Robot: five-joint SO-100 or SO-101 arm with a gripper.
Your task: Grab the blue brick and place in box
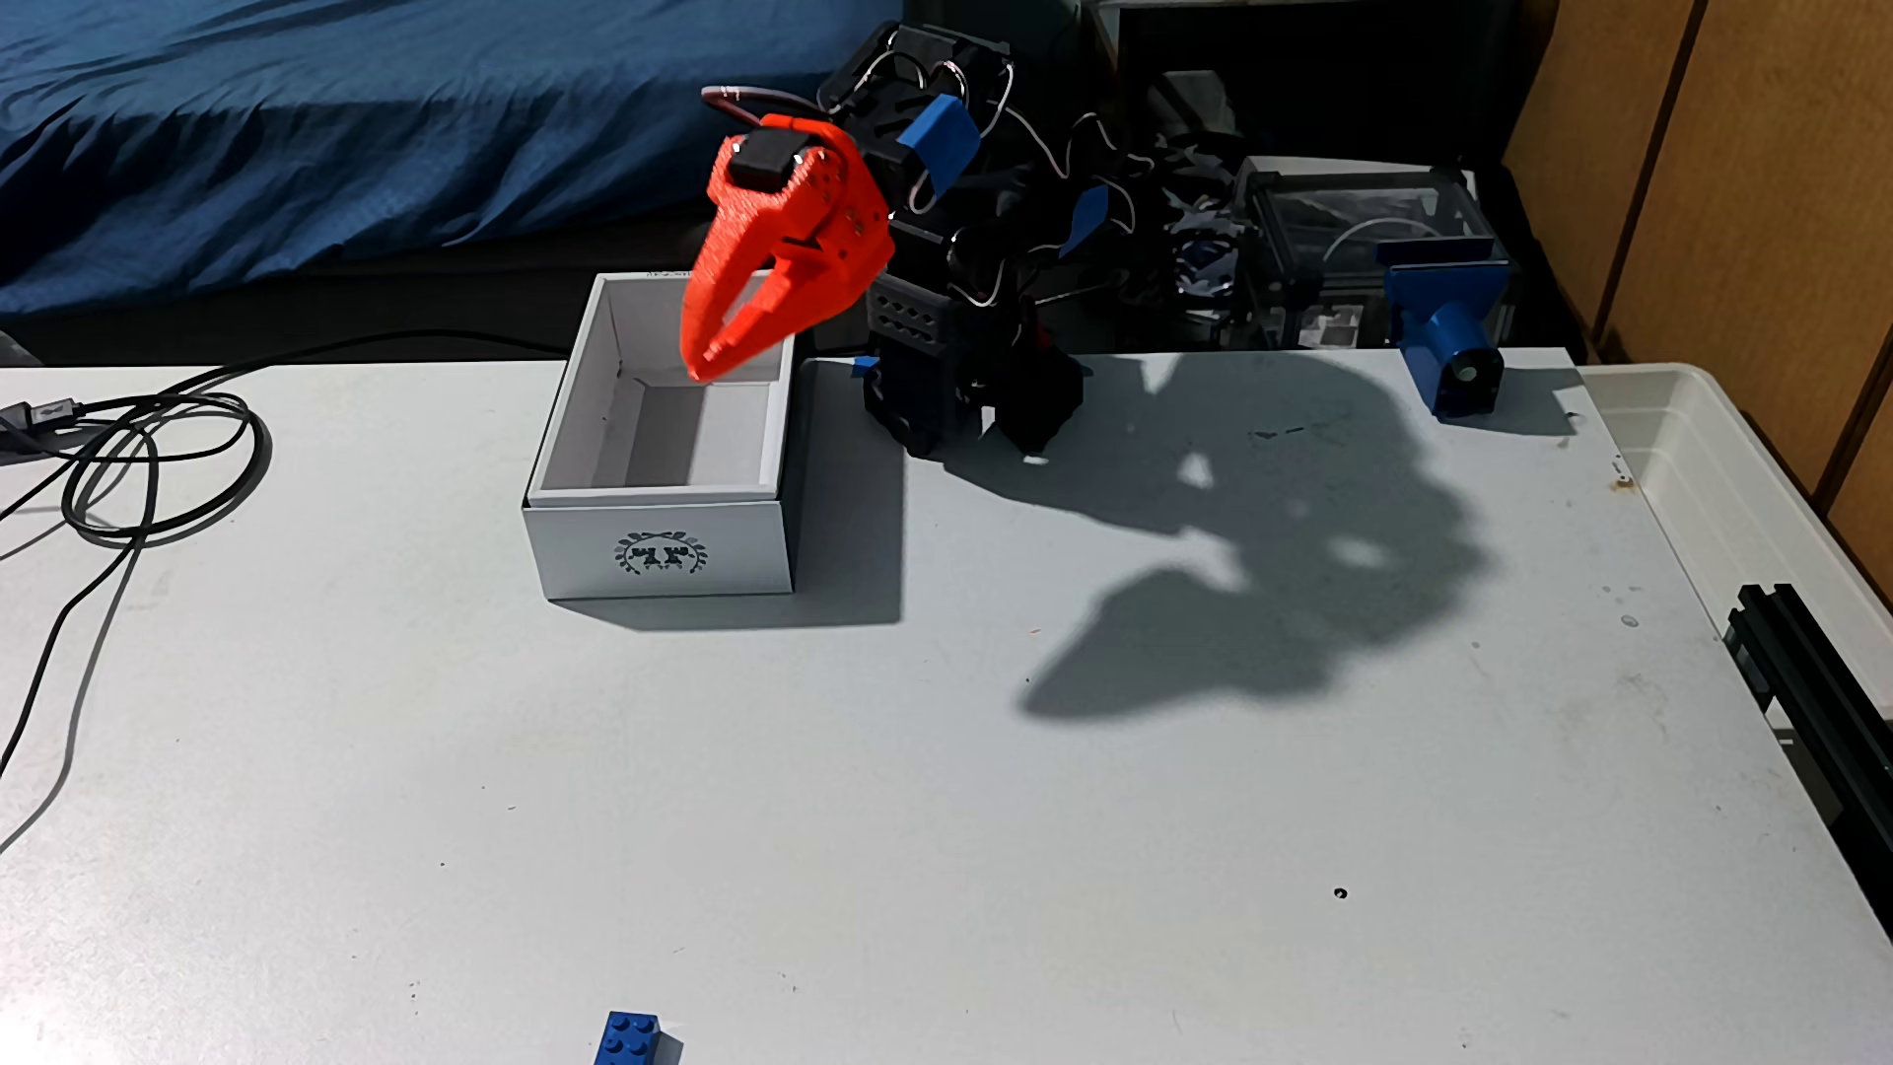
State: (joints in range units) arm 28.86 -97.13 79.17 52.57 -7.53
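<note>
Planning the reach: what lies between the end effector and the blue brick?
In the fixed view, only the box's front wall and bare table separate end effector from blue brick.

A: Was anything cut off?
B: The blue brick (628, 1037), well apart from the gripper (707, 369) at the near table edge, ran past the picture's bottom edge.

A: And the box (661, 543)?
B: The gripper's tips covered part of its far inner wall. The emblem was too small to read.

A: The jaws?
B: Their tips overlapped; the gap could not be judged.

A: The cable (133, 461)?
B: It left the fixed view's left edge.
</note>
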